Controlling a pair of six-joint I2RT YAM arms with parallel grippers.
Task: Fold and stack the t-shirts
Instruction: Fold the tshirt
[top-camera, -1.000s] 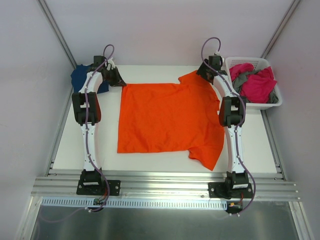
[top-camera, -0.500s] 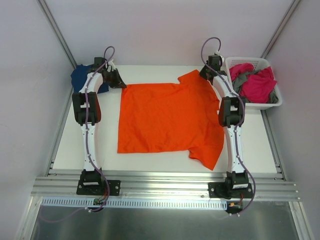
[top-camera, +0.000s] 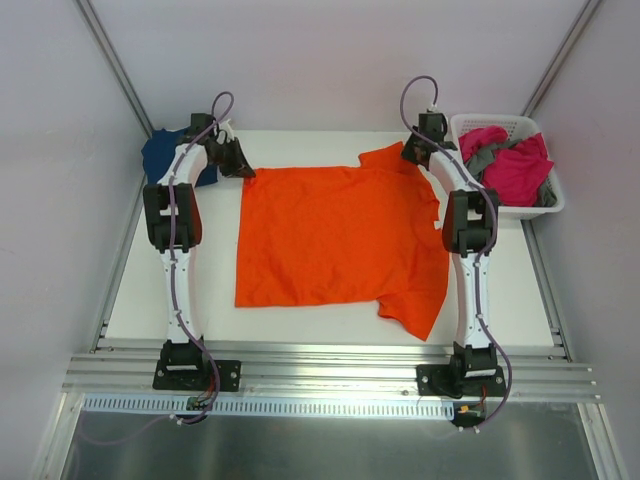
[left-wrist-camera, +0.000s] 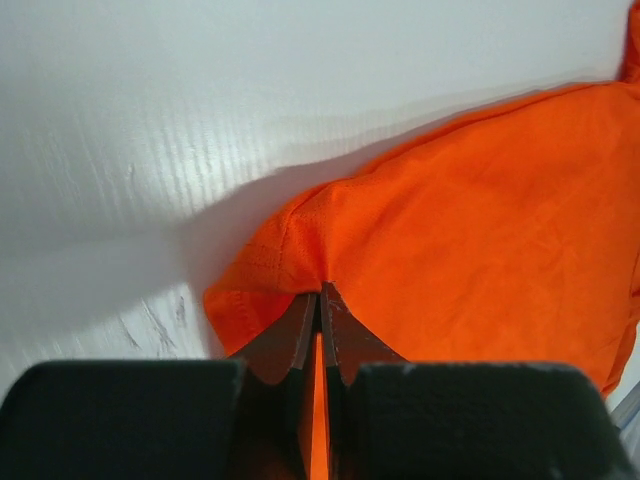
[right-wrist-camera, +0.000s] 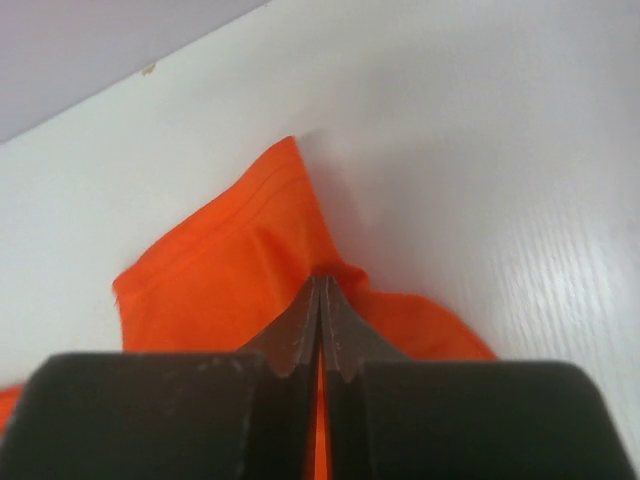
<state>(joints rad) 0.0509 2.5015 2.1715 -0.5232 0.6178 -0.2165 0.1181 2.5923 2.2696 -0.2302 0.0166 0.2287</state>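
The table (top-camera: 150, 290) carries the work. The orange t-shirt (top-camera: 330, 240) lies spread across its middle, mostly flat. One sleeve points toward the near right and the other toward the far right. It therefore appears to lie sideways, with the hem at the left.

The white basket (top-camera: 545, 205) stands at the far right corner, close beside the spread cloth. It holds the magenta t-shirt (top-camera: 520, 170) and the grey t-shirt (top-camera: 487, 157), both bundled and unfolded. I judge these to be waiting their turn.

The navy t-shirt (top-camera: 160, 155) sits at the far left corner behind the left arm, partly hidden. Whether it is folded cannot be told. Its place off to the side suggests the start of a stack.

The left gripper (left-wrist-camera: 320, 290) is at the far left corner of the orange t-shirt. Its jaws are pressed together with cloth pinched between them, and the fabric puckers upward at the grip.

The right gripper (right-wrist-camera: 320, 280) is at the far right sleeve, likewise clamped on orange cloth, with the sleeve edge fanning out beyond the tips.

Assessment: both pinches hold the far edge at opposite ends. This grip suits lifting that edge evenly and carrying it toward the near edge for a first fold. The fold is not yet made.
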